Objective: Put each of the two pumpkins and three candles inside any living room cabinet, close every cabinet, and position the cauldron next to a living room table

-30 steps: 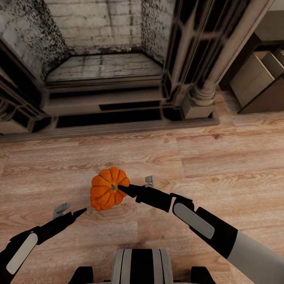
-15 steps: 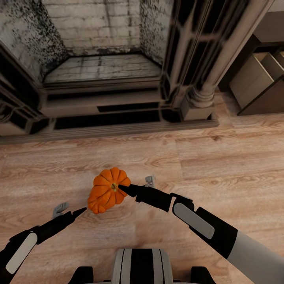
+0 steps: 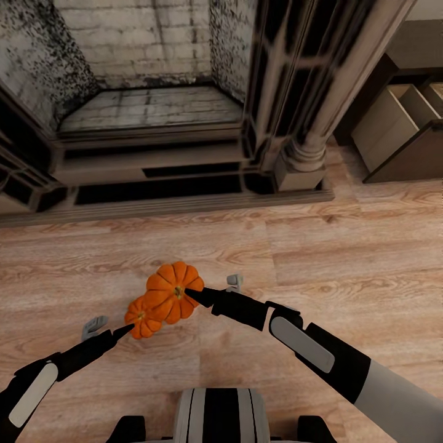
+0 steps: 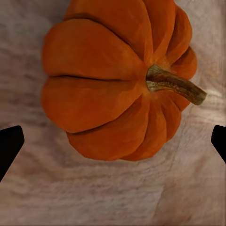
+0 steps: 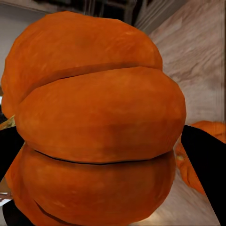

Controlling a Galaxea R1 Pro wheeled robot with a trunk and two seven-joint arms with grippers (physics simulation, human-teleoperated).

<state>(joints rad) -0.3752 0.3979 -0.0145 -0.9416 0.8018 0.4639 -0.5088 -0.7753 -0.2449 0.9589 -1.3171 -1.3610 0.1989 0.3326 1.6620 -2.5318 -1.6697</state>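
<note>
Held pumpkin [image 3: 172, 292]: lifted off the wooden floor [image 3: 320, 258], clamped in right gripper [image 3: 191, 296].
Second pumpkin [image 3: 140, 318]: on the floor, before left gripper [image 3: 126, 331], whose fingers stand apart, empty.
Cabinet [image 3: 406, 138]: drawer open, well apart.
Progress: early; nothing seen stowed.

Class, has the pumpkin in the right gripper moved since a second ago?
Yes. The held pumpkin has shifted rightward off the floor pumpkin, which it covered before.

Orange ribbed pumpkins [image 3: 172, 299], black hand [image 3: 187, 295], pale wood-grain floor [image 3: 344, 258].
</note>
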